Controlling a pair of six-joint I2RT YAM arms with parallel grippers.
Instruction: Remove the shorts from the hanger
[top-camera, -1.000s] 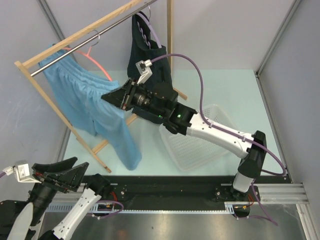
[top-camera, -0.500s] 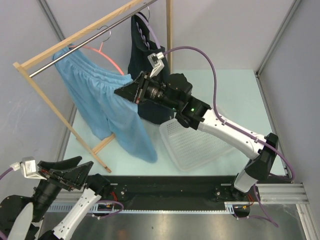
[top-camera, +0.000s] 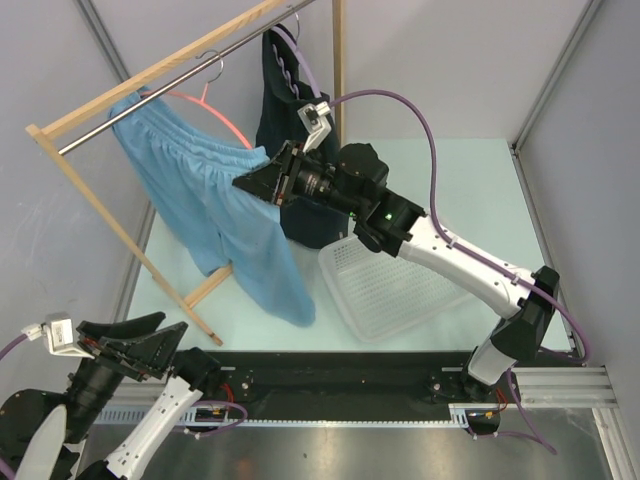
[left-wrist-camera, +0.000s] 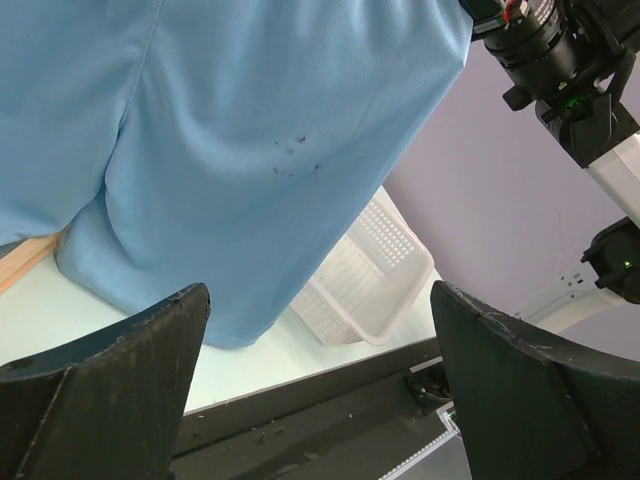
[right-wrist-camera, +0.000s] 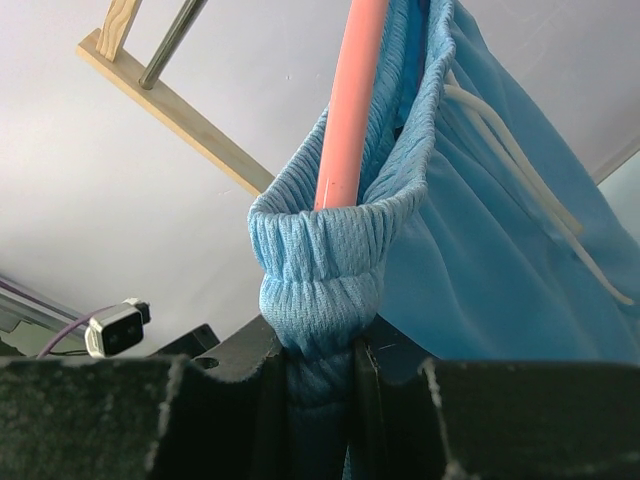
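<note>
1. A wooden clothes rack (top-camera: 90, 197) with a metal rail (top-camera: 150, 96) stands on the pale green table (top-camera: 450, 180), slanting across the left and back of the overhead view.
2. The light sky-blue shorts (top-camera: 215, 215) hang below the rail. The waistband runs from the far left toward the middle, and the legs drape down over the rack's lower bar toward the near edge of the table.
3. The right arm (top-camera: 450, 265), white and black, stretches from its base at the lower right diagonally up toward the rack.
4. The very dark navy-black shorts (top-camera: 280, 120) hang at the far end of the rail, just behind the right arm's wrist.
5. A white mesh basket (top-camera: 400, 295) sits on the table under the right arm, right of the blue shorts.
6. The left gripper (top-camera: 160, 335) hovers high at the near left edge. Its jaws are spread wide with nothing between them, and they face the hanging blue cloth.
7. A coral-pink hanger (top-camera: 215, 115) hooks over the rail and runs inside the blue waistband.
8. The right gripper (right-wrist-camera: 320, 375) is pinched tight on the gathered elastic corner of the blue waistband. The hanger's arm end sits just above it, inside the fold.
</note>
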